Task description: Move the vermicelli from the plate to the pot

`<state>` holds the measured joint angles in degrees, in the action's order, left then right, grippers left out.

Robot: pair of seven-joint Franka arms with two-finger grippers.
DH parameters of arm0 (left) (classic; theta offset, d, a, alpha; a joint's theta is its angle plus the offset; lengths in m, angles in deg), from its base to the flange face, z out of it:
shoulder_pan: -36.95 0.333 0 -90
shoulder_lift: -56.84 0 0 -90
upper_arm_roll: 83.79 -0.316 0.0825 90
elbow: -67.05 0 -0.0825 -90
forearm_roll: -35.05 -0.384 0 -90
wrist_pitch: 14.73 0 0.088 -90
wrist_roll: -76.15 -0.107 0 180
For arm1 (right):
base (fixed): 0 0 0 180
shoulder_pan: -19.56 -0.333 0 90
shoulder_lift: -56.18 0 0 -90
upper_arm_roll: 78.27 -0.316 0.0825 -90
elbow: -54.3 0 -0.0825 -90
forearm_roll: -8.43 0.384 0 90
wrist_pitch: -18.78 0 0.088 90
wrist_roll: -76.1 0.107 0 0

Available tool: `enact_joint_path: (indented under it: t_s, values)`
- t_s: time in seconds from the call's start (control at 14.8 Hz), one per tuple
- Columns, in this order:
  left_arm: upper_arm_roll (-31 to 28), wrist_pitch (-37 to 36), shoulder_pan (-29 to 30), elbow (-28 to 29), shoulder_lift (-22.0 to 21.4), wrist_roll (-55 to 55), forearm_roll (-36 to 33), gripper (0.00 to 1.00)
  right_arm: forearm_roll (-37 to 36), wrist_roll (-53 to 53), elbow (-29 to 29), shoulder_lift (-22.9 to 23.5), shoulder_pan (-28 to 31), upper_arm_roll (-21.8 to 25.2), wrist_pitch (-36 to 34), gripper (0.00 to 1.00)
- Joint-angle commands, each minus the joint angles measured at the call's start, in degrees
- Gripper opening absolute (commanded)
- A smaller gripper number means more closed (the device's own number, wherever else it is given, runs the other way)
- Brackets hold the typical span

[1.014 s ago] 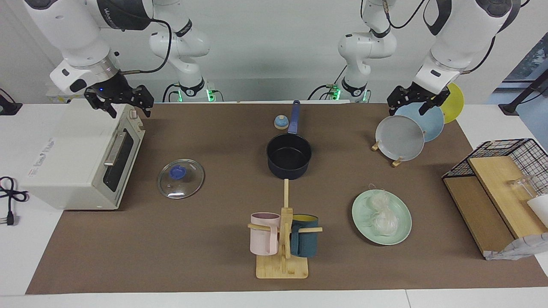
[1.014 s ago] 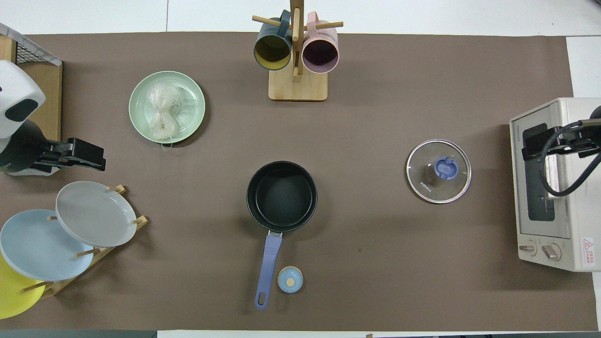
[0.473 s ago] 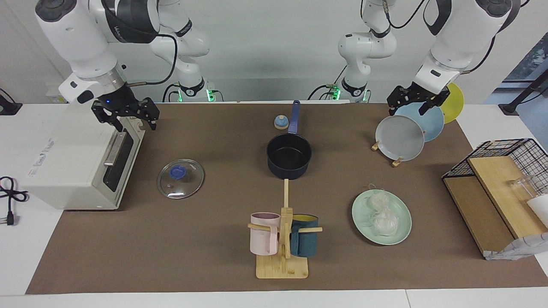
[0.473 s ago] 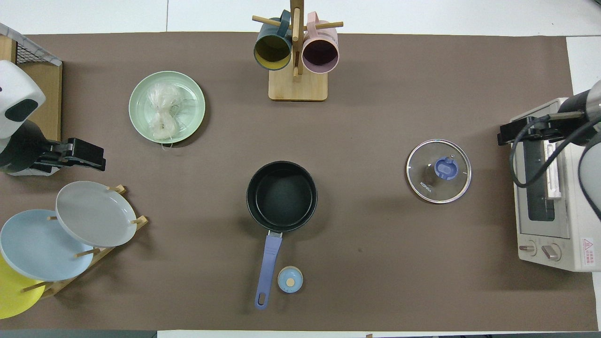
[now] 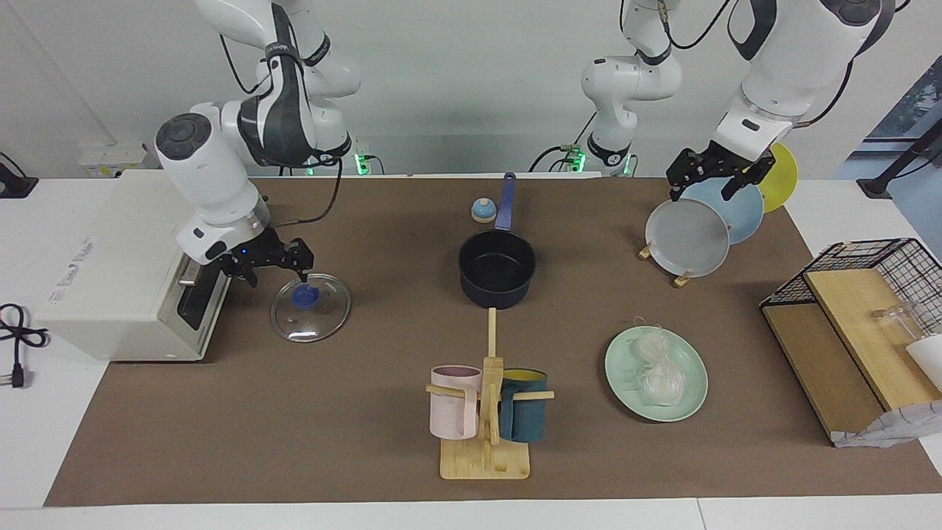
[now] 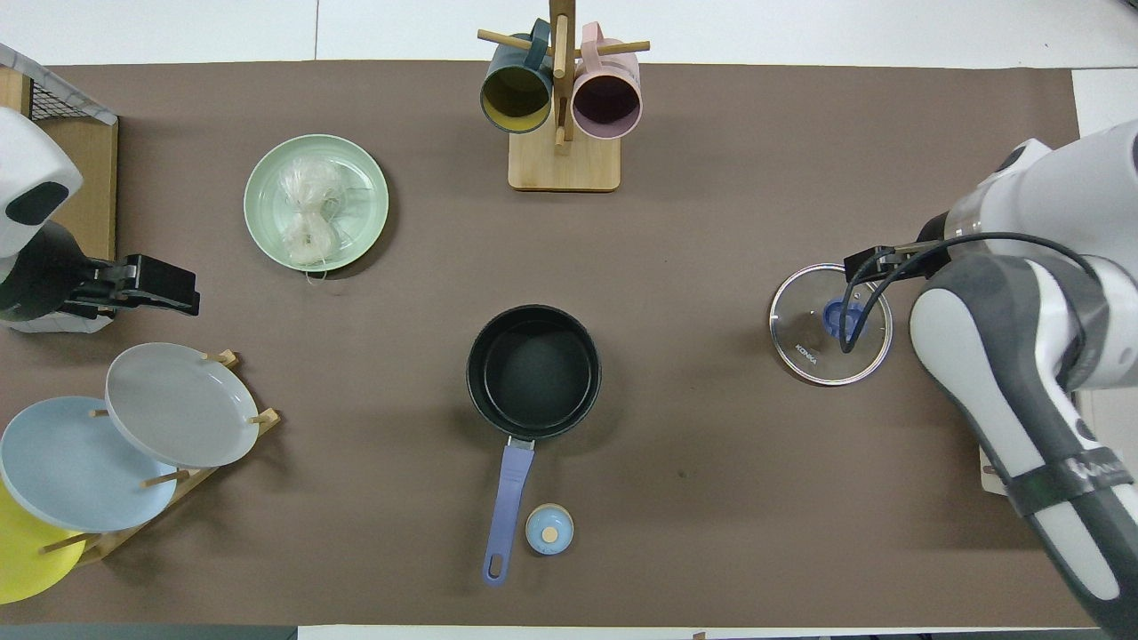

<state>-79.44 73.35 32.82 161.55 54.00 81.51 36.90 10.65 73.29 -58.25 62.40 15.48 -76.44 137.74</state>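
Observation:
The vermicelli (image 5: pixel 655 368) (image 6: pixel 307 213) lies as a whitish clump on the mint-green plate (image 5: pixel 618 368) (image 6: pixel 364 204), toward the left arm's end of the table. The dark pot (image 5: pixel 497 269) (image 6: pixel 533 371) stands empty mid-table, its blue handle (image 5: pixel 506 199) pointing toward the robots. My right gripper (image 5: pixel 274 276) (image 6: pixel 869 263) is open and empty, well above the edge of the glass lid (image 5: pixel 310 307) (image 6: pixel 827 347). My left gripper (image 5: pixel 700 190) (image 6: pixel 178 298) is open and empty, waiting over the plate rack.
A toaster oven (image 5: pixel 125 272) stands at the right arm's end. A rack with grey (image 5: pixel 688 235), light blue and yellow plates stands near the left arm. A mug rack (image 5: pixel 486 412) stands farther from the robots than the pot. A small blue bell (image 5: pixel 483 211) sits beside the pot handle.
My right gripper has moved from over the toaster oven down toward the glass lid. The left arm has not moved. Vermicelli, plate and pot are unmoved.

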Motion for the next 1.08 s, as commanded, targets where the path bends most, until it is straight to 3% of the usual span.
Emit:
enact_joint_path:
  t_s: [0.0, 0.54, 1.01]
  values:
    - [-0.13, 0.78, -0.44, 0.42, -0.59, 0.89, -0.80, 1.00, 1.04, -1.59, -8.45, -1.82, -0.84, -0.07, 8.10, 1.00]
    - [-0.13, 2.97, -0.53, 0.60, 0.63, 0.89, 0.26, 1.00, 1.04, -12.48, -13.30, -0.25, -0.84, -0.07, 15.41, 1.00]
    - [-0.13, 13.51, -1.32, -0.54, 12.05, 0.27, 0.00, 1.00, 1.13, -15.92, -13.49, 1.86, -0.75, -0.07, 15.87, 1.00]
